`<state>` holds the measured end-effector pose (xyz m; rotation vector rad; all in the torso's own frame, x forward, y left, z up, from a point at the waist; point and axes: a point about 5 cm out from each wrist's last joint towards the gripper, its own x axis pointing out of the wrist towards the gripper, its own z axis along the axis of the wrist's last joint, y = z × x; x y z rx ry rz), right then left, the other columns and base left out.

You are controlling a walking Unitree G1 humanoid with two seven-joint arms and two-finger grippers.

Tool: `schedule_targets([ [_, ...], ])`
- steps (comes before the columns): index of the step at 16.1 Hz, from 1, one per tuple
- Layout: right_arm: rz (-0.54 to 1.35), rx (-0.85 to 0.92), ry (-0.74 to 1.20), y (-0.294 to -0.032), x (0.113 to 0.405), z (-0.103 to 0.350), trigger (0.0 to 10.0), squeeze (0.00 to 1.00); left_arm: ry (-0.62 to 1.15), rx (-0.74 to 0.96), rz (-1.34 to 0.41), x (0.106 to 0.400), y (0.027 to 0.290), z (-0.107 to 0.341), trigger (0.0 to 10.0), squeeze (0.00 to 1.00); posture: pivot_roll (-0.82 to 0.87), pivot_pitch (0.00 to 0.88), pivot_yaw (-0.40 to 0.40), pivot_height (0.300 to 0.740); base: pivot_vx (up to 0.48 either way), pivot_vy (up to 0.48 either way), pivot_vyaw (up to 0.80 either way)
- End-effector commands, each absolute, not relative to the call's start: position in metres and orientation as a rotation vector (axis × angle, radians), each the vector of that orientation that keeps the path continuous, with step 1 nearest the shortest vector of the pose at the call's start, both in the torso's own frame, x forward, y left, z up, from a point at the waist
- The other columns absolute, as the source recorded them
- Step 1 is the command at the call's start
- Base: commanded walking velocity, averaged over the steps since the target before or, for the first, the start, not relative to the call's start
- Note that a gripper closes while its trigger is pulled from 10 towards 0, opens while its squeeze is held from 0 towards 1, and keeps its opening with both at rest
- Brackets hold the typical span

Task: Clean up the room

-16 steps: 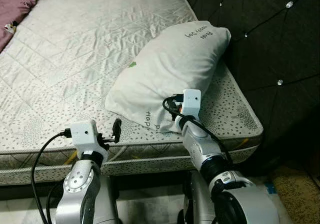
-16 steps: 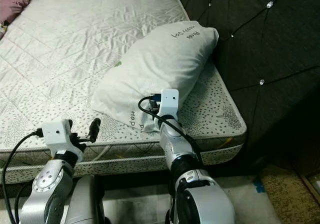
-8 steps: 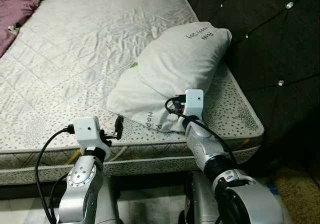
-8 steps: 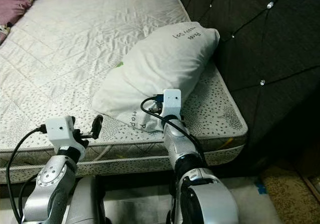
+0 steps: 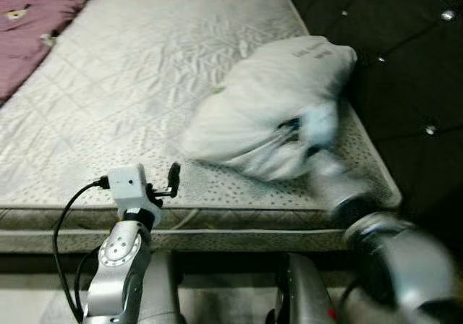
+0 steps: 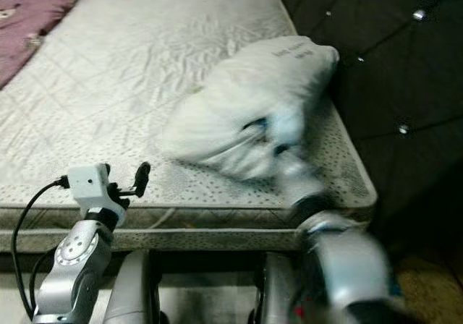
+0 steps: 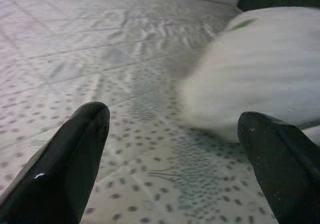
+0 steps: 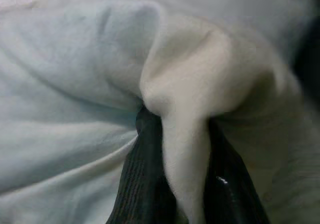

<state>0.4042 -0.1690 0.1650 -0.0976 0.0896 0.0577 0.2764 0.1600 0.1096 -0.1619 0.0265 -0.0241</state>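
Two eyes: you see the pillow (image 5: 278, 118) blurred, now lifting off the bed (image 5: 130, 85) near the headboard (image 5: 405, 56); repositioning has begun.
Left wrist: left gripper (image 7: 175, 149) jaws wide, hovering over the mattress edge beside it.
Right wrist: right gripper (image 8: 182, 169) jaws pinch a pillow fold.

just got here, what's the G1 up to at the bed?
The right gripper is pinched shut on a fold of the white pillow, which lies on the mattress near the dark headboard. The right arm is motion-blurred in the head views. The left gripper is open, just above the mattress's near edge, beside the pillow and holding nothing. A purple blanket lies at the far left.
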Motion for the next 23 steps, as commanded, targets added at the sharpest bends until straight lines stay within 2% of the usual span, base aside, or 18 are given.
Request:
schedule_targets([
  [1, 0.009, -0.106, 0.01, -0.185, 0.411, 0.195, 0.0, 0.0, 0.026, -0.146, -0.017, 0.278, 0.161, 0.109, 10.0, 0.0, 0.12, 0.021, -0.014, 0.528, 0.0, 0.0, 0.0],
  [4, -0.054, -0.176, -0.021, -0.218, 0.415, 0.229, 0.0, 0.0, 0.025, -0.141, -0.016, 0.279, 0.161, 0.109, 10.0, 0.0, 0.12, 0.012, -0.012, 0.528, 0.0, 0.0, 0.0],
  [7, -0.073, -0.29, -0.002, -0.246, 0.41, 0.238, 0.0, 0.0, 0.025, -0.13, -0.019, 0.28, 0.162, 0.109, 10.0, 0.0, 0.11, 0.012, -0.005, 0.528, 0.0, 0.0, 0.0],
  [10, -0.154, -0.307, 0.029, -0.281, 0.395, 0.224, 0.0, 0.0, 0.028, -0.123, -0.022, 0.279, 0.163, 0.108, 10.0, 0.0, 0.1, 0.013, -0.001, 0.528, 0.0, 0.0, 0.0],
  [13, -0.24, -0.224, 0.02, -0.303, 0.377, 0.194, 0.0, 0.0, 0.041, -0.125, -0.041, 0.277, 0.159, 0.106, 10.0, 0.0, 0.08, 0.028, 0.026, 0.528, 0.0, 0.0, 0.0],
  [16, -0.285, -0.153, 0.026, -0.307, 0.363, 0.166, 0.0, 0.0, 0.053, -0.123, -0.059, 0.277, 0.158, 0.104, 10.0, 0.0, 0.06, 0.043, 0.054, 0.528, 0.0, 0.0, 0.0],
  [20, -0.352, -0.033, 0.002, -0.295, 0.348, 0.133, 0.0, 0.0, 0.052, -0.12, -0.077, 0.282, 0.155, 0.106, 10.0, 0.0, 0.05, 0.05, 0.063, 0.528, 0.0, 0.0, 0.0],
  [21, -0.356, -0.014, -0.015, -0.29, 0.345, 0.128, 0.0, 0.0, 0.051, -0.12, -0.077, 0.282, 0.155, 0.107, 10.0, 0.0, 0.05, 0.051, 0.063, 0.528, 0.0, 0.0, 0.0],
  [23, -0.326, 0.019, -0.054, -0.261, 0.33, 0.117, 0.0, 0.0, 0.052, -0.117, -0.074, 0.28, 0.157, 0.106, 10.0, 0.0, 0.05, 0.051, 0.06, 0.528, 0.0, 0.0, 0.0],
])
